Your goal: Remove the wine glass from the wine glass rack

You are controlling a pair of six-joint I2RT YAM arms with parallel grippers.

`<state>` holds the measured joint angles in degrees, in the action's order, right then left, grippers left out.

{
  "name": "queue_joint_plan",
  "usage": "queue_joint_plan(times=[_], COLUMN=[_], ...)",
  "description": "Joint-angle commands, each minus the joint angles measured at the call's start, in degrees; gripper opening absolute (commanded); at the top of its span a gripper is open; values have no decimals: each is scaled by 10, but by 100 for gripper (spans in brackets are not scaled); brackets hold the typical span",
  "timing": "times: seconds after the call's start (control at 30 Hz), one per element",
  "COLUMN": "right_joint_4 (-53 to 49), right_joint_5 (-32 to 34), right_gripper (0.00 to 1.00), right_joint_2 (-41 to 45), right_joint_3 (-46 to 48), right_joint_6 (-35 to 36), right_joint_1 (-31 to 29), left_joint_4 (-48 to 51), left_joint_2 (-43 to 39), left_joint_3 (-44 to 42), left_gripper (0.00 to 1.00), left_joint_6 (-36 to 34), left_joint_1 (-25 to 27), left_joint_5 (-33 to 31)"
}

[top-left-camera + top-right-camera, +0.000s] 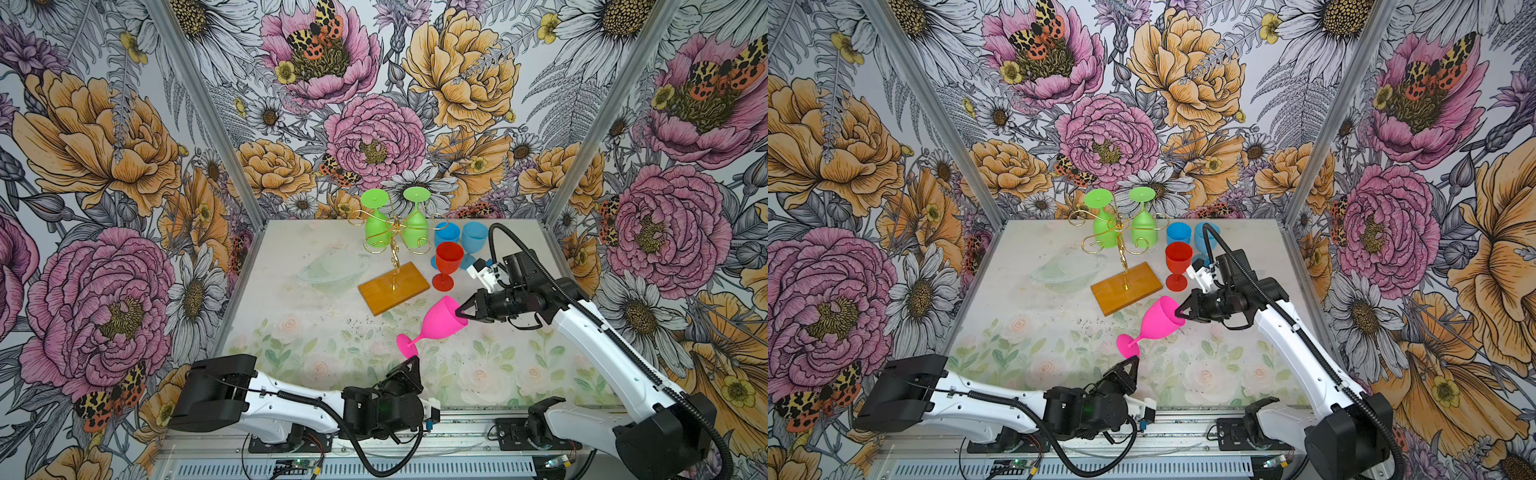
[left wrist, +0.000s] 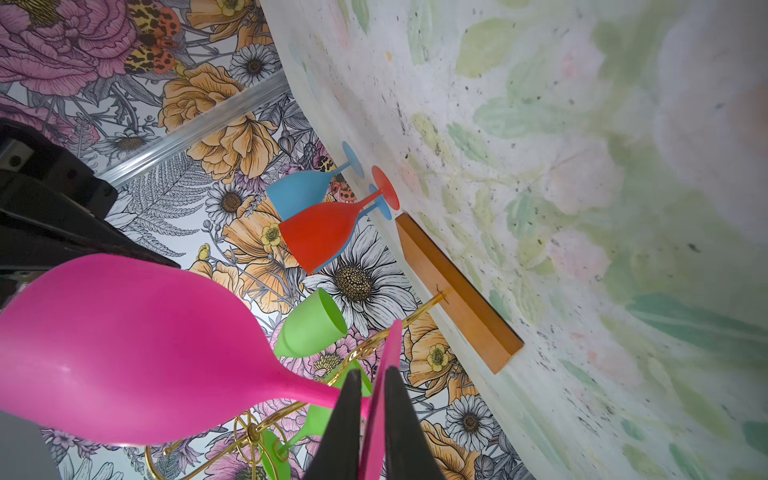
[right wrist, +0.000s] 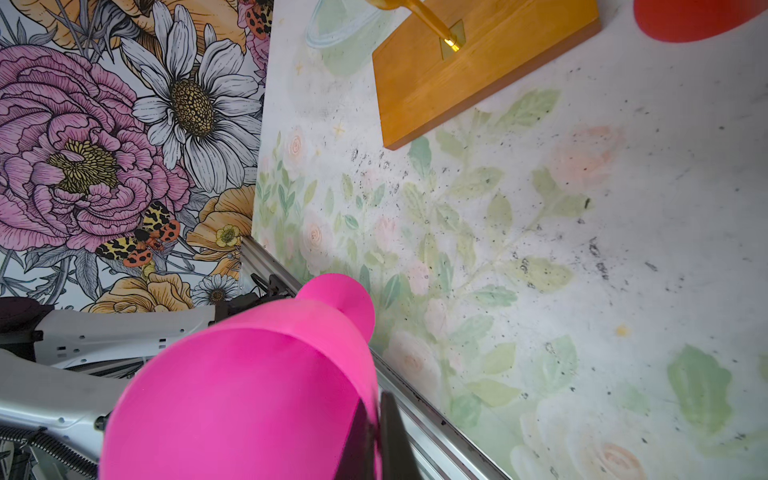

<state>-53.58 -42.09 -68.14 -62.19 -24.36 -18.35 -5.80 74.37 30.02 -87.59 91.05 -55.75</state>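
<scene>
A pink wine glass (image 1: 440,320) (image 1: 1158,318) hangs tilted in the air in front of the wine glass rack (image 1: 394,287) (image 1: 1126,287), clear of its gold arms. My right gripper (image 1: 460,312) (image 3: 374,399) is shut on the bowl's rim. My left gripper (image 1: 410,358) (image 2: 370,372) straddles the glass's round foot, its jaws slightly open with a thin gap beside the disc. In the left wrist view the pink wine glass (image 2: 137,349) fills the near side. Two green glasses (image 1: 377,232) (image 1: 415,220) hang upside down on the rack.
A red glass (image 1: 448,262) stands upright just right of the rack's wooden base, with two blue glasses (image 1: 473,239) (image 1: 446,235) behind it near the back wall. The right arm reaches in beside them. Flowered walls close in three sides of the table.
</scene>
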Motion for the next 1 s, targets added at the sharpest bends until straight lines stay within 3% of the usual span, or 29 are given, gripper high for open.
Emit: queue_joint_plan(times=[0.0, 0.13, 0.27, 0.37, 0.5, 0.6, 0.67, 0.83, 0.97], right_joint_4=[4, 4, 4, 4, -8, -37, -53, -79, -78], right_joint_5=[-2, 25, 92, 170, 286, 356, 387, 456, 477], right_gripper=[0, 0, 0, 0, 0, 0, 0, 0, 0], right_joint_2=[-1, -3, -3, 0, -10, -35, -54, -107, -149], right_joint_3=[-1, -6, -21, -37, -66, -100, -121, -165, -188], right_joint_6=[7, 7, 10, 16, 30, 47, 62, 82, 87], right_joint_1=[-1, 3, 4, 4, 4, 5, 10, 24, 41], left_joint_4=[-22, -22, -21, -20, 31, 198, 295, 307, 314], left_joint_2=[-5, -11, -14, -21, -31, -31, -37, -105, -200], left_joint_3=[-12, -10, 14, 43, 96, 171, 208, 192, 157], left_gripper=[23, 45, 65, 71, 78, 81, 81, 83, 90], left_joint_6=[14, 45, 138, 242, 437, 645, 771, 882, 961], left_joint_1=[8, 13, 17, 17, 2, -24, -40, -55, -96], left_joint_5=[-7, -13, -33, -53, -101, -145, -138, -85, -9])
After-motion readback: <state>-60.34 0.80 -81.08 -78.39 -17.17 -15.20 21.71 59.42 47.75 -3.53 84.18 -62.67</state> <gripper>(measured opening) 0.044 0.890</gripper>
